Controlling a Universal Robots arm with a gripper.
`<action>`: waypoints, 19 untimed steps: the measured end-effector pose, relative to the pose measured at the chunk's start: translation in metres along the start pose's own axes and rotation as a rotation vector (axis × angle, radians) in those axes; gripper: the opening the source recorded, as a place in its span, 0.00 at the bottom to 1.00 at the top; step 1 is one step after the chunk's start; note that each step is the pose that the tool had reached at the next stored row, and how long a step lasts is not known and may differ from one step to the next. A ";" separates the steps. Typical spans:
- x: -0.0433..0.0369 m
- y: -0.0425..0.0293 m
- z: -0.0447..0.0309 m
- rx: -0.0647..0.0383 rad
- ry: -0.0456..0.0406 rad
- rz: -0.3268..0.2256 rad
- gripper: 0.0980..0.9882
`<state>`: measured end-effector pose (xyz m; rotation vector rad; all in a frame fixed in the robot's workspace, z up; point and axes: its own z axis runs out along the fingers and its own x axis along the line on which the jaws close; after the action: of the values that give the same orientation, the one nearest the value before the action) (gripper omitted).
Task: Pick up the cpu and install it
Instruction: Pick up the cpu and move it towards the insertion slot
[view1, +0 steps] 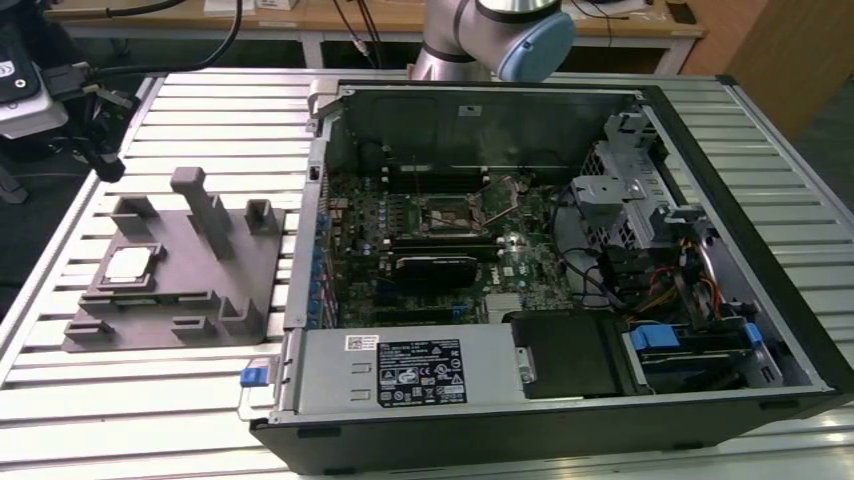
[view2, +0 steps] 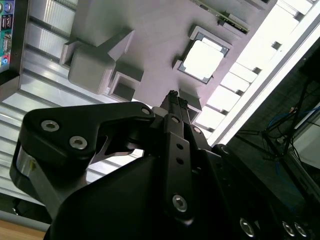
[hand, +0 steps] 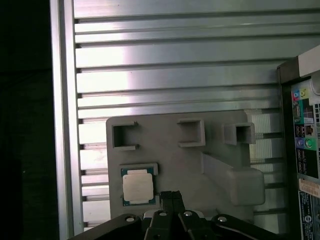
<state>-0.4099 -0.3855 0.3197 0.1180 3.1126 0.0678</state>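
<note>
Exterior view first: we see the cpu (view1: 130, 264) lying flat in a pocket of the grey tray (view1: 180, 300). The tray sits on the metal table (view1: 200, 120) with long slats, just beside the open computer case (view1: 467, 120), on the exterior view's left. A dark square socket (view1: 447, 213) sits on the green board (view1: 527, 262) inside the case. In both wrist views we see the gripper (hand: 170, 194) (view2: 175, 96) over the tray, near the cpu but not touching it. Its two black fingers are pressed together and hold nothing.
</note>
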 end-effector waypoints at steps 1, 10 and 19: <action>0.0001 0.0000 0.0003 0.000 -0.0001 0.000 0.01; 0.0014 -0.0007 0.0051 0.000 -0.0001 0.000 0.01; 0.0034 -0.0020 0.0104 0.000 0.0000 0.000 0.01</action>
<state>-0.4132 -0.3868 0.3091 0.1180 3.1125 0.0679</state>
